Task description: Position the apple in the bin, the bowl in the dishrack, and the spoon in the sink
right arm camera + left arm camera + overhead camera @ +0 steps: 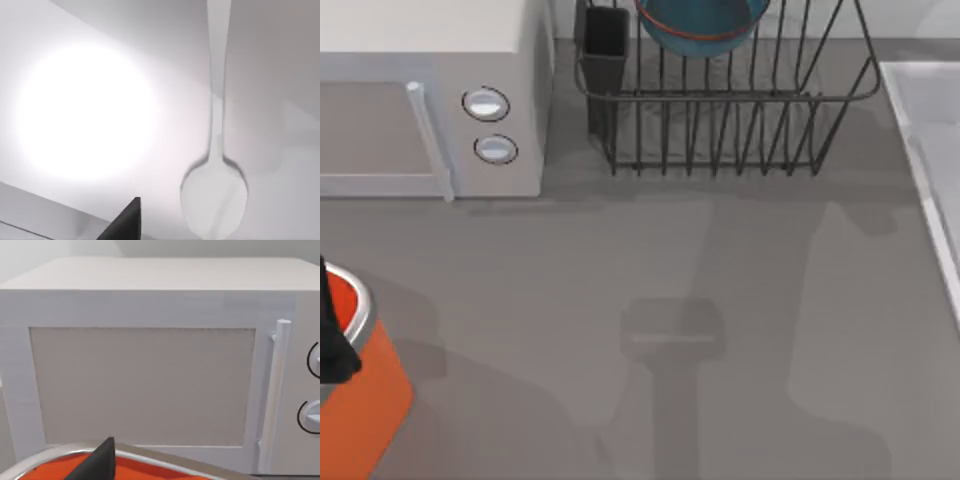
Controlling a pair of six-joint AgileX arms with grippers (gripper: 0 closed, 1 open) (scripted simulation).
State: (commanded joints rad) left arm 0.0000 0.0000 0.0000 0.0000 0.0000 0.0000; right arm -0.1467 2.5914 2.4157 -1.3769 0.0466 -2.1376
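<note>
Grey tabletop holds bowl in dishrack; left gripper, grip unreadable, hovers over bin and could clip its rim.

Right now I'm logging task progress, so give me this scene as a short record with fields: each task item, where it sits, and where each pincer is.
bowl: inside the dishrack, at the table's far side
spoon: lying on the pale sink surface, under the right wrist
bin: at the table's left edge, in front of the microwave
apple: cannot tell
left pincer: over the bin
right pincer: above the sink by the spoon
</note>
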